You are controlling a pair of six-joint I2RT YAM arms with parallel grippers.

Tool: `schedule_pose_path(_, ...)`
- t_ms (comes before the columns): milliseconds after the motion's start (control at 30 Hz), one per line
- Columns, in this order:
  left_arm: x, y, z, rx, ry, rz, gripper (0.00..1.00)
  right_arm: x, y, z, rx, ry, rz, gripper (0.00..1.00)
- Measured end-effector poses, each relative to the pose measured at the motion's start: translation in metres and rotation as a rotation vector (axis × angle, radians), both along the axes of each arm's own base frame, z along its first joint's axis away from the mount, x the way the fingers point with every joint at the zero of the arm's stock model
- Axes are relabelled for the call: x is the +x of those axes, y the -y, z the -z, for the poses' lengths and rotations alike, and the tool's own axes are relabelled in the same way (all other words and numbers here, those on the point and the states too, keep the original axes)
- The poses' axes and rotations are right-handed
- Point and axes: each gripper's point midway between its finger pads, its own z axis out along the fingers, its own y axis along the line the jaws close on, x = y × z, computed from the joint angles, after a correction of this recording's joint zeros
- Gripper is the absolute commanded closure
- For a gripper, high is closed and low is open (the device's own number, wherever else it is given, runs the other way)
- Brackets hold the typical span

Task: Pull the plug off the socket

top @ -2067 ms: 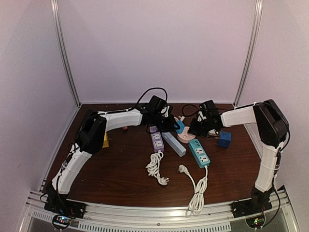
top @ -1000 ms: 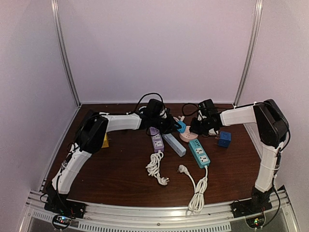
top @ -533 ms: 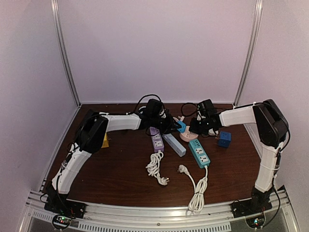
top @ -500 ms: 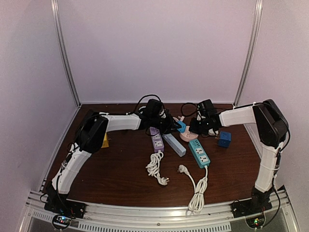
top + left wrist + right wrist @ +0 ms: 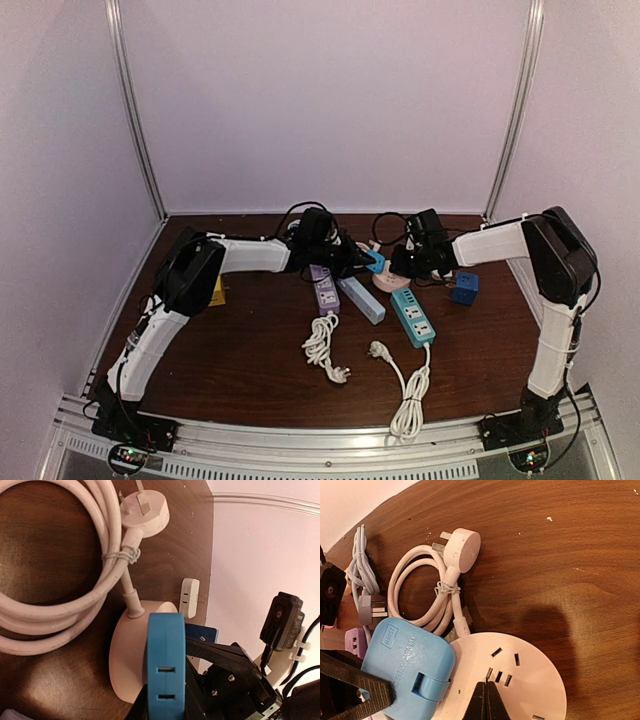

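The whole table (image 5: 250, 370) is taken in by a fixed camera set high and behind the robot, faced forward and down, so everything is seen from afar. The left wrist view is held very close over the blue plug (image 5: 166, 655) and the round white socket (image 5: 125, 650), looking aslant across the table. The right wrist view is set just as near, turned onto the same socket from the opposite side. The plug, the socket and the coiled white cable (image 5: 50, 605) are shared by both wrist views (in the top view they are seen only as small shapes at mid-table).
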Motion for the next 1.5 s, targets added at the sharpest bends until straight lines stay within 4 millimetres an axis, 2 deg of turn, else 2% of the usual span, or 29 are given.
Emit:
schedule_pose_path(233,0.000,0.000,0.001,0.005,0.012,0.016,1.00,-0.001,-0.002,0.001,-0.003,0.012,-0.004,1.00)
schedule_pose_path(800,-0.003,-0.004,0.005,0.178,0.276,0.146,1.00,-0.006,-0.019,0.003,0.078,-0.013,-0.061,1.00)
schedule_pose_path(1233,-0.004,-0.006,0.004,0.154,0.299,0.127,1.00,-0.006,-0.023,0.003,0.108,-0.022,-0.060,1.00)
schedule_pose_path(1500,-0.004,-0.006,0.005,0.044,0.177,0.052,1.00,-0.004,-0.025,0.003,0.109,-0.022,-0.068,1.00)
